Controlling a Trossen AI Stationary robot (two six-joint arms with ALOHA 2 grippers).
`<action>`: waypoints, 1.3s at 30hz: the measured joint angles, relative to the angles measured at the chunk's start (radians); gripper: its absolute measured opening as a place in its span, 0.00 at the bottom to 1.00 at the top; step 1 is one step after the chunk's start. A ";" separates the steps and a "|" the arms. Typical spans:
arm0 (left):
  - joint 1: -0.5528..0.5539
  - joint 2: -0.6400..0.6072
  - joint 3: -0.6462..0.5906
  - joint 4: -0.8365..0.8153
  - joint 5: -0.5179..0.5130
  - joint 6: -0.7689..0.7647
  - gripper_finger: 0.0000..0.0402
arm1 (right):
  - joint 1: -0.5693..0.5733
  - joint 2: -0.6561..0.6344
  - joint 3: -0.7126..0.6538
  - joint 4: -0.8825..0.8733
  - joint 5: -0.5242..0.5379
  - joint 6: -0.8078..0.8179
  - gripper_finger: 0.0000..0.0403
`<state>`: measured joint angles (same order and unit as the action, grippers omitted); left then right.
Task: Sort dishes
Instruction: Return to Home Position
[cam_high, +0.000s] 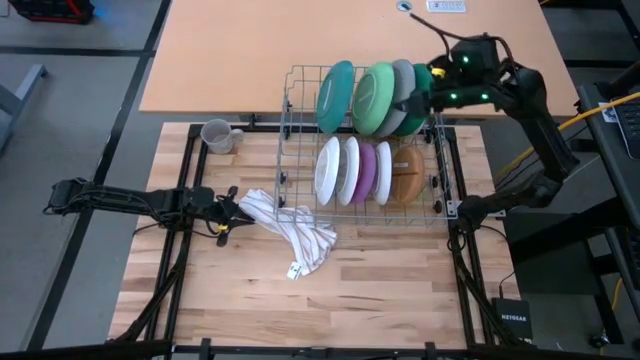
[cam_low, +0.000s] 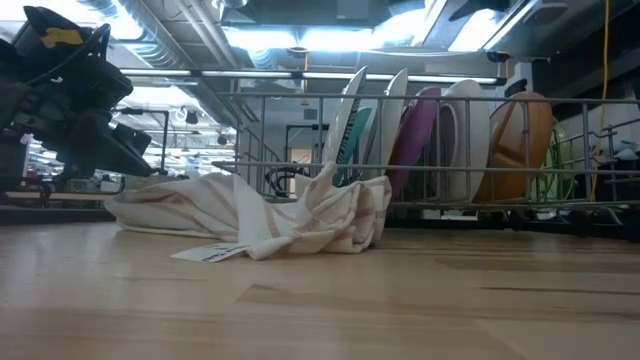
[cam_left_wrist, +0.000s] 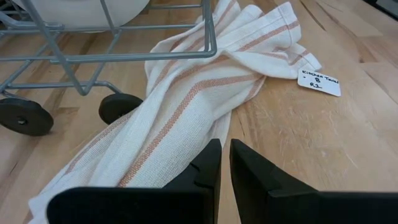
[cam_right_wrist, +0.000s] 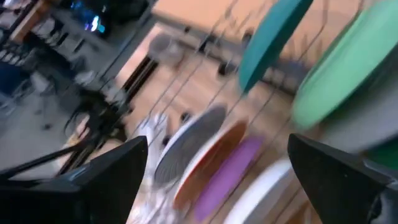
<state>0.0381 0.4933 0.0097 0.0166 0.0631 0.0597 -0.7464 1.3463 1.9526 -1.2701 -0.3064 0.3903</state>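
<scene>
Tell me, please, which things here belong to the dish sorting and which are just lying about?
Belong to the job: teal plate, light green plate, grey plate, white plates, purple plate and brown bowl, all standing in the wire rack; grey mug, out on the table.
Just lying about: striped kitchen towel with its paper tag, beside the rack.

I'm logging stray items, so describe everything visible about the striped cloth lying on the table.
The cloth is white woven fabric with tan-orange stripes. It is crumpled and twisted into a long heap on the wooden table, in front of the wire rack's left corner. It lies against one of the rack's dark round feet. A white handwritten tag hangs at its far end. The left gripper sits low at its near end.
</scene>
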 joint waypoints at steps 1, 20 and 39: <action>0.000 0.000 0.000 0.000 0.000 0.000 0.07 | 0.000 -0.003 0.000 -0.027 -0.022 0.009 0.96; 0.000 0.000 0.000 0.000 0.000 0.000 0.07 | 0.001 0.002 -0.356 -0.011 0.053 -0.014 0.96; 0.000 0.000 0.000 0.000 0.000 0.000 0.07 | 0.548 -0.490 -1.097 1.057 0.041 -0.448 0.96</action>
<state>0.0380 0.4931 0.0097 0.0166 0.0631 0.0597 -0.1987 0.8566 0.8552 -0.2135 -0.2654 -0.0575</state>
